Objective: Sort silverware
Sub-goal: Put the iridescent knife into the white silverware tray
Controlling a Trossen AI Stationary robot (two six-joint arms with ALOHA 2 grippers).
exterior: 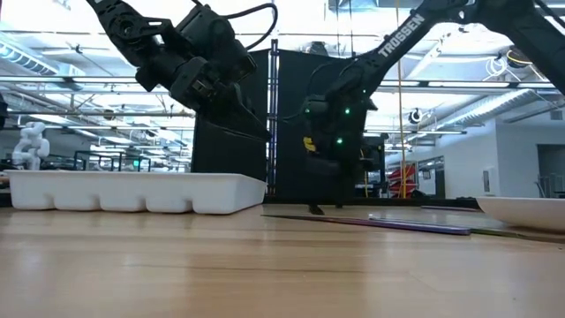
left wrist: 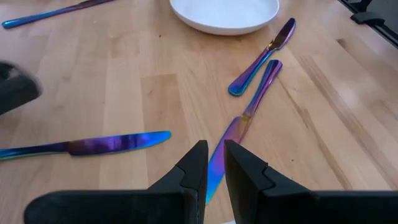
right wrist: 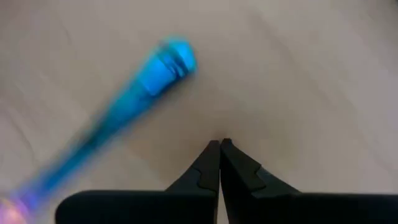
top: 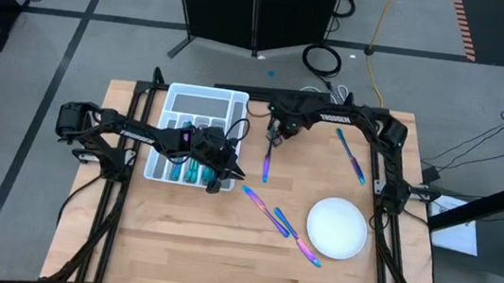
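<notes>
Silverware (top: 265,167) lay loose on bench (top: 182,257), some already in tray (top: 169,103); left tool (top: 228,172) slightly parted, empty, near tray; right tool (top: 274,136) closed, empty, apparently poised for next pick.

The silverware (top: 266,168) shimmers blue, purple and pink; one knife (left wrist: 93,145) runs from deep purple to bright blue at its blade. The tray (top: 201,107) is white with grey compartment floors and the plate (top: 337,227) is plain white. The table (top: 173,247) is pale wood with fine grain lines. Both arms are black; the right one (top: 326,115) carries white lettering.
</notes>
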